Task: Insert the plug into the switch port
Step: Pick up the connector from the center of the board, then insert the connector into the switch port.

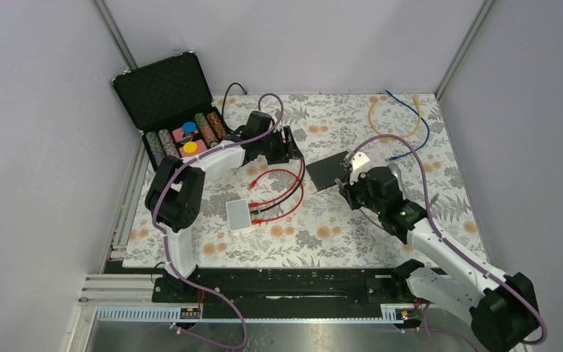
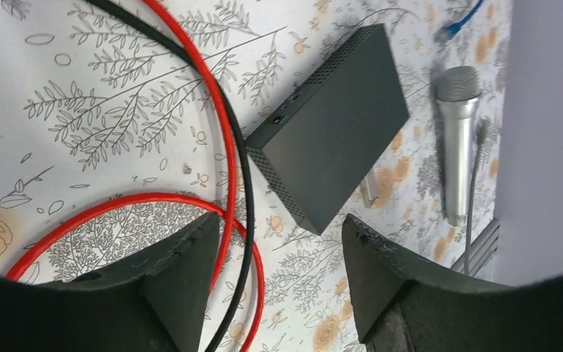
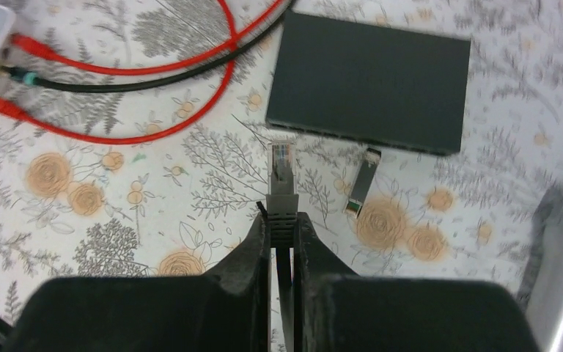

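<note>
My right gripper (image 3: 282,220) is shut on the grey boot of a network plug (image 3: 282,165). The clear tip of the plug points at the near side of the black switch box (image 3: 370,81) and stops a short gap from it. The box lies flat mid-table (image 1: 330,171) and also shows in the left wrist view (image 2: 330,147). My right gripper (image 1: 348,187) sits just in front of the box. My left gripper (image 1: 291,147) is open and empty, hovering over red and black cables (image 2: 231,147) to the left of the box.
A small white switch (image 1: 239,215) holds red and black plugs. A small metal module (image 3: 359,187) lies by the box. A silver microphone (image 2: 456,139) lies to the right. An open chip case (image 1: 183,117) stands back left. Yellow and blue cables (image 1: 396,121) lie back right.
</note>
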